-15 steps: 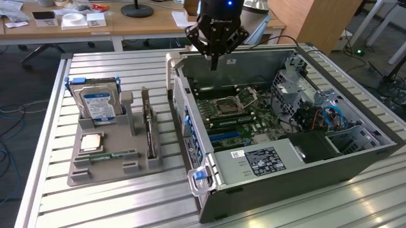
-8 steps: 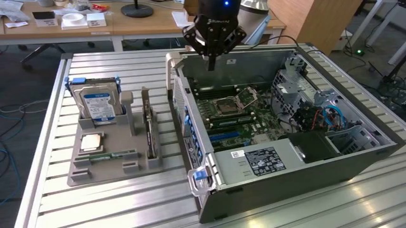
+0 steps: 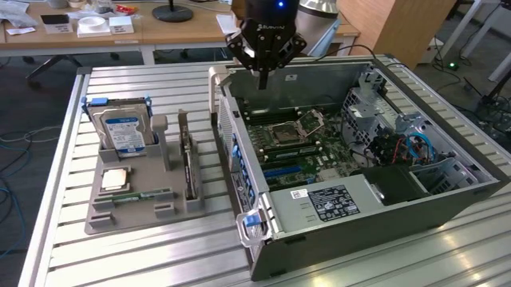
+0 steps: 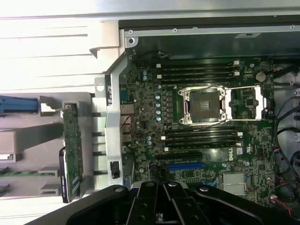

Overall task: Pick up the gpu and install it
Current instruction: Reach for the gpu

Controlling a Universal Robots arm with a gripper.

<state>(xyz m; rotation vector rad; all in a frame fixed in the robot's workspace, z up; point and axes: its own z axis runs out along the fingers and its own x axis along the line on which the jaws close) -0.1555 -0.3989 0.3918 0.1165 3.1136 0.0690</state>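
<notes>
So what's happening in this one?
The robot arm's gripper hangs over the open computer case, above the motherboard. Its fingers look closed and it holds nothing. The gpu stands on edge in the grey parts holder on the exterior view's left of the case, next to a hard drive. It has not been picked up or installed.

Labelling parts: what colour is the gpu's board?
Green; the gpu shows best in the wrist view.
</notes>
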